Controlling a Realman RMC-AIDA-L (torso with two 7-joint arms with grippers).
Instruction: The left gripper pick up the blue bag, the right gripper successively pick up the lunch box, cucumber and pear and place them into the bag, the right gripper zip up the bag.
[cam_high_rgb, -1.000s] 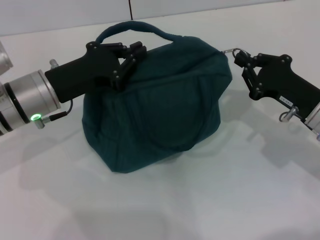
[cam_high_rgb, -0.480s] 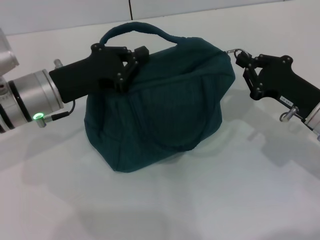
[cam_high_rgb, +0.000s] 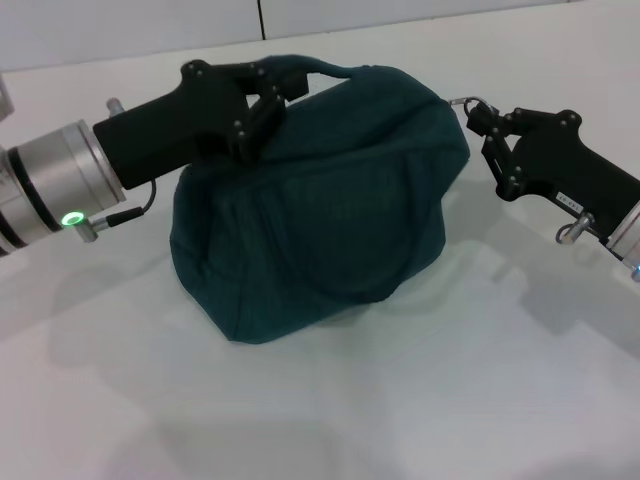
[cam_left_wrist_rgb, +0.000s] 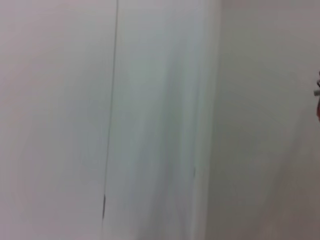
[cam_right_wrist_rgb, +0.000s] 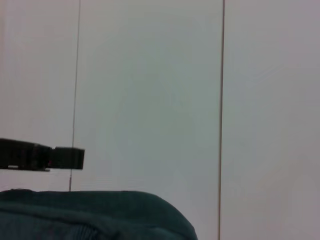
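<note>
The blue bag (cam_high_rgb: 320, 210) sits bulging on the white table (cam_high_rgb: 430, 400); its top also shows in the right wrist view (cam_right_wrist_rgb: 100, 215). My left gripper (cam_high_rgb: 268, 82) is at the bag's top left, shut on nothing, in front of the handle (cam_high_rgb: 320, 68). My right gripper (cam_high_rgb: 480, 118) is at the bag's right end, shut on the metal zip pull (cam_high_rgb: 468, 102). The lunch box, cucumber and pear are out of view. The left wrist view holds only white wall.
A pale wall with a dark seam (cam_high_rgb: 260, 18) stands behind the table. Bare table lies in front of the bag and to both sides. A black part of the left gripper (cam_right_wrist_rgb: 45, 156) shows in the right wrist view.
My left gripper has moved up and to the right along the bag's top, covering the left part of the handle. The right gripper has hardly moved.
</note>
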